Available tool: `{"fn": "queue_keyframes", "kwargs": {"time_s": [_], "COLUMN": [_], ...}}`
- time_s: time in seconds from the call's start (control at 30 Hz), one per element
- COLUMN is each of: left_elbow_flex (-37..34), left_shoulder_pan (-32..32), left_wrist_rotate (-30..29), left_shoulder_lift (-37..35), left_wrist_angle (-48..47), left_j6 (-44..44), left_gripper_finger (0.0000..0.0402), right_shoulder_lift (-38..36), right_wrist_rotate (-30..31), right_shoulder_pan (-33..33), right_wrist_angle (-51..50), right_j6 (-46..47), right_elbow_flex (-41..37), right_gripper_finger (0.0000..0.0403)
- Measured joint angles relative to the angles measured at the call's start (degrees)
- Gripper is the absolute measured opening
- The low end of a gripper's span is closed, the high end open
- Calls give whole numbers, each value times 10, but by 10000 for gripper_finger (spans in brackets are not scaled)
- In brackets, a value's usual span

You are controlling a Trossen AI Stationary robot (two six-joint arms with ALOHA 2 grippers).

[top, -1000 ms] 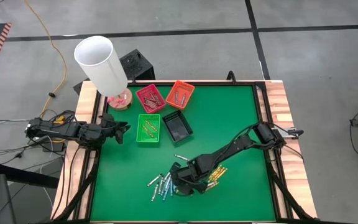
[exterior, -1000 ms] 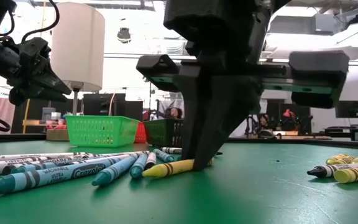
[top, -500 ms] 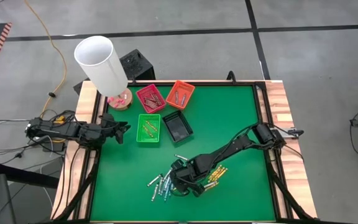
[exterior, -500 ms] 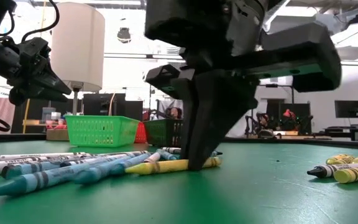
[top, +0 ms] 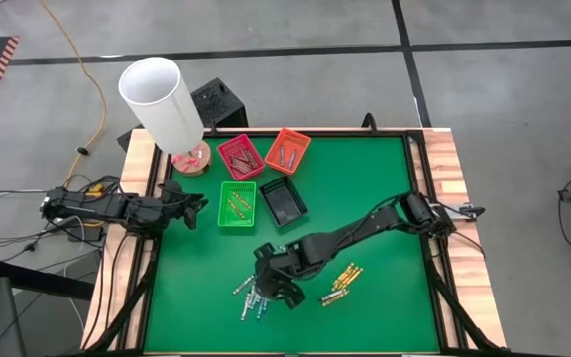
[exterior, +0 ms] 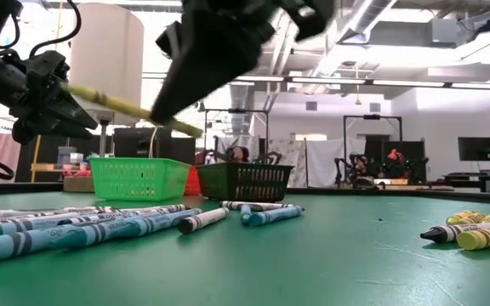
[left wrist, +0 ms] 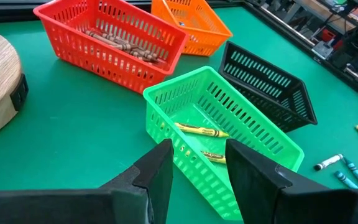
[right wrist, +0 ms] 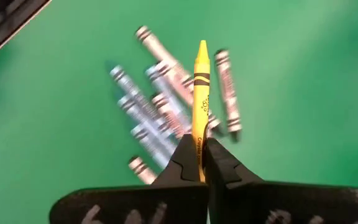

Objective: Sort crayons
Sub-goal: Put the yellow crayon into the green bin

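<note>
While a yellow crayon is pinched tight between the two fingers of the right gripper, it is held up in the air, clear of the green table. The grip is at the crayon's back part, so the pointed tip sticks out in front, and it can be seen in the low view as a thin yellow stick high above the trays. Below the gripper, a heap of blue and white crayons is left lying on the table, and a small bunch of yellow crayons lies just beside it, toward the right arm's side. Four small trays are set near the far edge: a red tray, an orange tray, a green tray and a black tray. Brown crayons are kept in the red tray, and two yellow ones are already lying in the green tray, so the held crayon is most likely meant for the green tray too. It is probably lifted this high so that it can be carried over the tray's wall without bumping. The left gripper is parked at the table's left side, near the green tray, with its fingers apart and nothing held, most likely waiting its turn. A white lamp stands at the far left corner, out of the way.
</note>
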Motion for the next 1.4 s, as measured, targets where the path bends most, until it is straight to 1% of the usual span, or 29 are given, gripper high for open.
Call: {"fn": "queue_keyframes", "kwargs": {"time_s": [0.07,0.17,0.27,0.43,0.53,0.6,0.67,0.87,1.03,1.23,1.3,1.37,1.4], "left_elbow_flex": [0,0,0,0,0,0,0,0,0,0,0,0,0], "left_shoulder_pan": [0,0,0,0,0,0,0,0,0,0,0,0,0], "left_wrist_rotate": [0,0,0,0,0,0,0,0,-1,-2,-2,-2,-2], "left_shoulder_lift": [0,0,0,0,0,0,0,0,0,0,0,0,0], "left_wrist_angle": [0,0,0,0,1,1,1,1,1,2,1,1,2], "left_j6": [0,0,-1,-1,-1,-1,-1,-1,-1,-1,-3,-4,-4], "left_gripper_finger": [137,137,137,137,137,137,137,137,137,137,137,137,137], "right_shoulder_lift": [-1,-1,-1,-1,0,0,0,0,4,42,47,56,56], "right_wrist_rotate": [12,54,87,124,183,223,246,256,252,247,248,248,248], "right_shoulder_pan": [-8,-22,-40,-69,-81,-91,-105,-153,-169,-166,-163,-163,-163], "right_wrist_angle": [10,35,81,173,207,213,208,209,210,231,222,243,237], "right_j6": [-3,-5,-4,0,11,27,50,197,260,273,272,272,272], "right_elbow_flex": [9,16,16,16,16,17,17,8,5,5,4,6,6], "right_gripper_finger": [2,2,1,1,1,1,1,1,1,1,1,1,1]}}
